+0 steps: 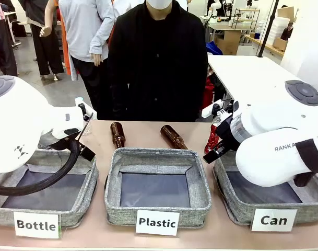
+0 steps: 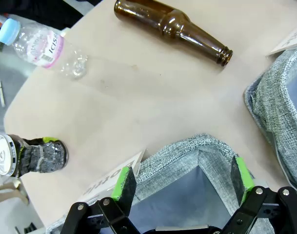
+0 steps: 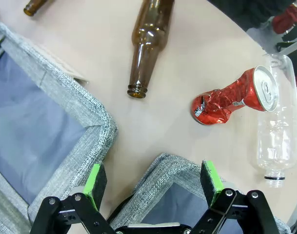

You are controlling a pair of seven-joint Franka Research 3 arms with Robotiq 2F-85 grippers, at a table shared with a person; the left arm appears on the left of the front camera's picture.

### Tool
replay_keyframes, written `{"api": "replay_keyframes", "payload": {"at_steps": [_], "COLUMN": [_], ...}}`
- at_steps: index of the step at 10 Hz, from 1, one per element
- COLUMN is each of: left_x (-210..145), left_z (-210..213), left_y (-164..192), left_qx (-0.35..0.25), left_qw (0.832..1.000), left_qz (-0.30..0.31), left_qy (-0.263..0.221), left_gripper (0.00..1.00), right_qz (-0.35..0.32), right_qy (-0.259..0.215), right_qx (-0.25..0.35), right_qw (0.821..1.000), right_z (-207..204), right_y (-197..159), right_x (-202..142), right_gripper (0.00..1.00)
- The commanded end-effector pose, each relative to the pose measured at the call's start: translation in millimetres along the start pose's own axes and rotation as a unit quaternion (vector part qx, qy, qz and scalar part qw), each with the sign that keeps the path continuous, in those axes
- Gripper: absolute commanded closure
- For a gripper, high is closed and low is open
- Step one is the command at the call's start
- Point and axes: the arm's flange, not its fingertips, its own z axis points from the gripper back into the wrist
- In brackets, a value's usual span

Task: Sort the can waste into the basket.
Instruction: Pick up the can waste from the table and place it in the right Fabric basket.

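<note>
Your left white robot arm [image 1: 18,125] fills the left of the front view. Its bulky rounded link sits close to the camera, a black cable [image 1: 44,183] loops beneath it, and the wrist bends downward. Your right white robot arm [image 1: 276,151] comes in from the right, hunched the same way, with its wrist angled down and inward. In the left wrist view, your left black two-finger gripper [image 2: 182,178] has its jaws spread wide, green pads [image 2: 120,184] facing each other, gripping nothing. Your right black two-finger gripper [image 3: 153,176] is also spread wide and grips nothing.
</note>
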Motion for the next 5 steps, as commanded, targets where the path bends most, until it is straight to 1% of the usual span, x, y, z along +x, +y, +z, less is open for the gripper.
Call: {"api": "replay_keyframes", "payload": {"at_steps": [1,5], "left_x": [0.0,0.0], "left_z": [0.2,0.2], "left_y": [0.4,0.4], "left_qx": [0.0,0.0], "left_qw": [1.0,1.0], "left_qz": [0.0,0.0], "left_qy": [0.0,0.0], "left_gripper": [0.0,0.0], "right_qz": [0.0,0.0], "right_qy": [0.0,0.0], "right_qx": [0.0,0.0], "right_qw": [1.0,1.0], "right_z": [0.0,0.0], "right_y": [-0.1,-0.1], "right_x": [0.0,0.0], "right_gripper": [0.0,0.0]}}
